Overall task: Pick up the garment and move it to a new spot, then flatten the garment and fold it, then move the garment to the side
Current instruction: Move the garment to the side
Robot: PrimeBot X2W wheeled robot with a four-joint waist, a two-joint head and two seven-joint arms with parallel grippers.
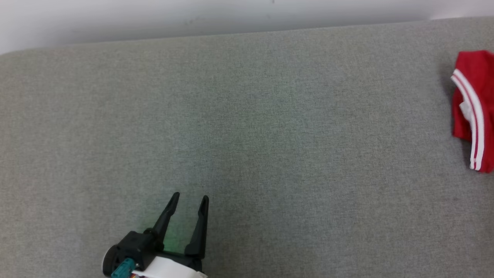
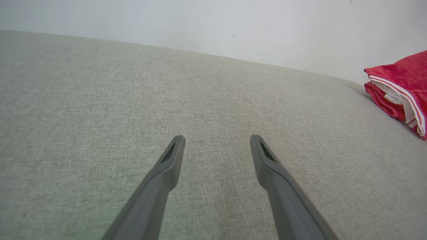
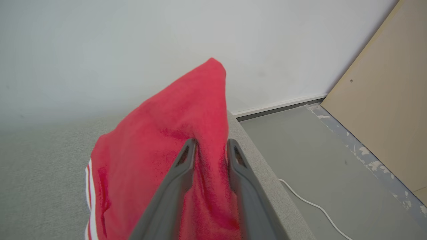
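**Letting go of the red bundle at the edge**

Nearest, low on the left, the left hand (image 1: pixel 191 196) hovers over the grey cloth-covered surface (image 1: pixel 270 135). Its fingers are spread wide with nothing between them, and it is well apart from the work.

Across a long bare stretch, at the far right edge, lies the garment (image 1: pixel 476 65). It is red with white stripes and gathered into a compact bundle, so the folding looks done and the setting-aside seems to be the step in hand.

The right hand (image 3: pixel 211 142) is on it, one finger either side of a raised ridge of red cloth. The fingers stand a little apart. Whether they pinch that ridge or only flank it I cannot tell.

To finish cleanly, the hand should spread fully before it moves. It should then draw straight back along its own fingers, so the ridge is not dragged and the fold not pulled open.

The bundle sits just beside the drop to the floor (image 3: pixel 300 150), where a white cable (image 3: pixel 319 208) runs, so any tug should go leftward. Beyond is the pale wall (image 3: pixel 133 50).
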